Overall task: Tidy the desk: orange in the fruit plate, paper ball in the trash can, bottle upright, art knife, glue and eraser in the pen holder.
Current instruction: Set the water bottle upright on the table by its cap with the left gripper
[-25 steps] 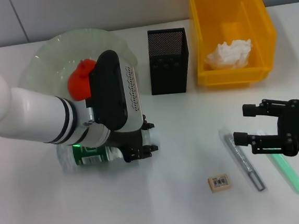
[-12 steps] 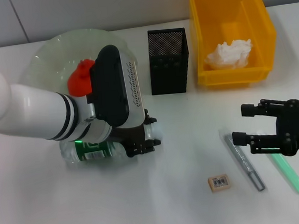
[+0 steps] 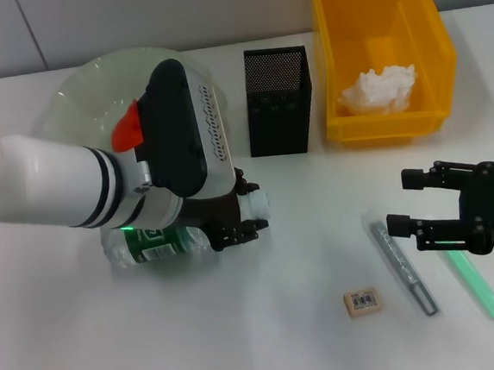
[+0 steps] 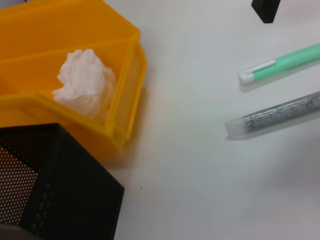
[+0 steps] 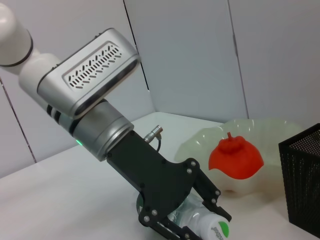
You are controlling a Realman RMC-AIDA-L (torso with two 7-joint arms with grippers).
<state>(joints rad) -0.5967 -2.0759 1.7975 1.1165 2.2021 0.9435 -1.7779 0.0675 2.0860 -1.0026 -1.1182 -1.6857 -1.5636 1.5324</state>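
The bottle (image 3: 153, 245) lies on its side in front of the fruit plate (image 3: 75, 96), its white cap (image 3: 257, 206) pointing right. My left gripper (image 3: 237, 219) is shut on the bottle near its neck, as the right wrist view also shows (image 5: 200, 220). The orange (image 3: 127, 126) sits in the plate. The paper ball (image 3: 379, 89) rests in the yellow trash can (image 3: 339, 47). A grey tube (image 3: 401, 262), a green stick (image 3: 476, 282) and the eraser (image 3: 362, 301) lie on the table; which is glue or art knife I cannot tell. My right gripper (image 3: 404, 201) hovers open above them.
The black mesh pen holder (image 3: 278, 100) stands between the plate and the trash can. The table's front left and the middle strip between the bottle and the eraser hold nothing.
My left gripper has turned and shifted slightly right with the bottle; the cap end has risen and swung toward the back right. The right gripper has barely moved.
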